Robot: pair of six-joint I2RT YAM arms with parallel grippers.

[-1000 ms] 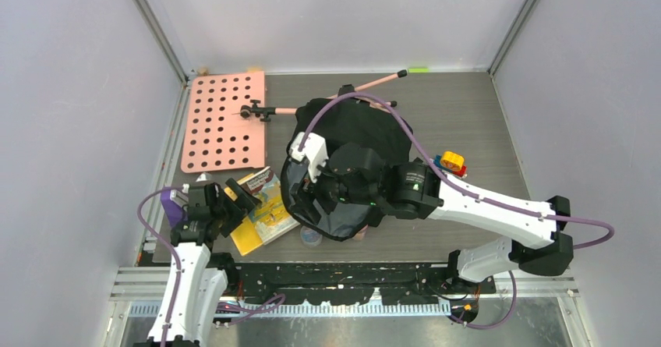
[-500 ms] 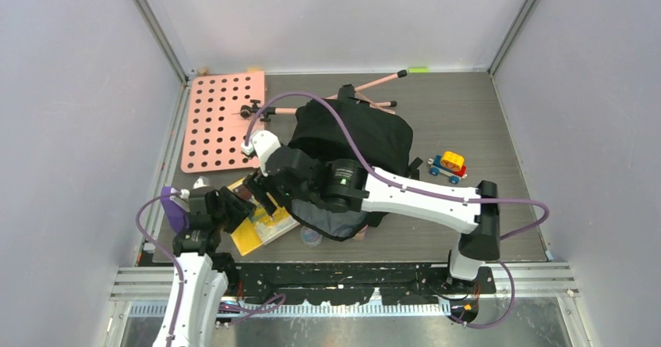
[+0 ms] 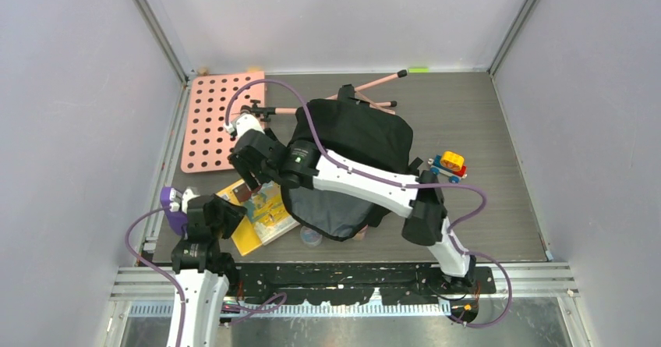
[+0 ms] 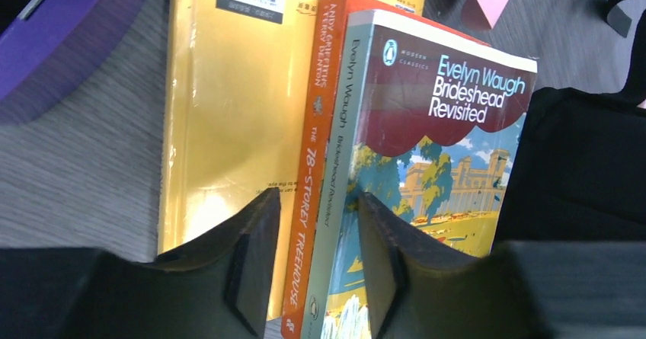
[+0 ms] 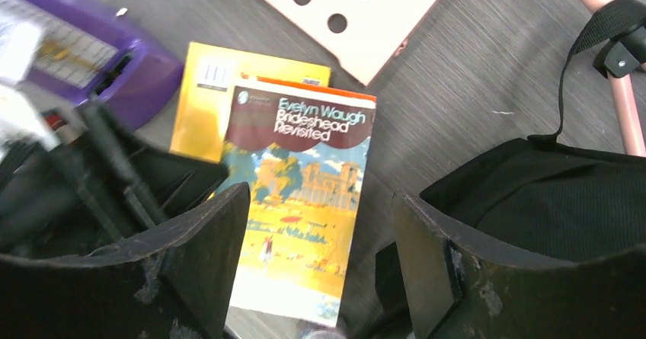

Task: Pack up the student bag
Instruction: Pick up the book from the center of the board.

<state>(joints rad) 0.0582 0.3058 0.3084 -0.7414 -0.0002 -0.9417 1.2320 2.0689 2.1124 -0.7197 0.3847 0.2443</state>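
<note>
1. Now your left gripper [image 4: 318, 202] is standing with its fingers [image 4: 255, 255] partly apart. One finger is on each side of the spines of the orange book [image 4: 320, 87] and the Brideshead Revisited book [image 4: 449, 148]. I cannot tell whether they are touching the books.
2. Both books are lying stacked on a yellow book [image 4: 228, 110], flat on the table [image 3: 483, 222].
3. Your right gripper [image 5: 320, 202] is hovering over the same stack with its fingers wide apart, and it is holding nothing.
4. The student bag [image 3: 366, 136] is lying in the middle of the table, just right of the books, partly under the right arm.
5. A pink pegboard [image 3: 218, 125] is lying behind the books, and a purple object [image 5: 76, 57] is sitting just beside them on the left.
</note>
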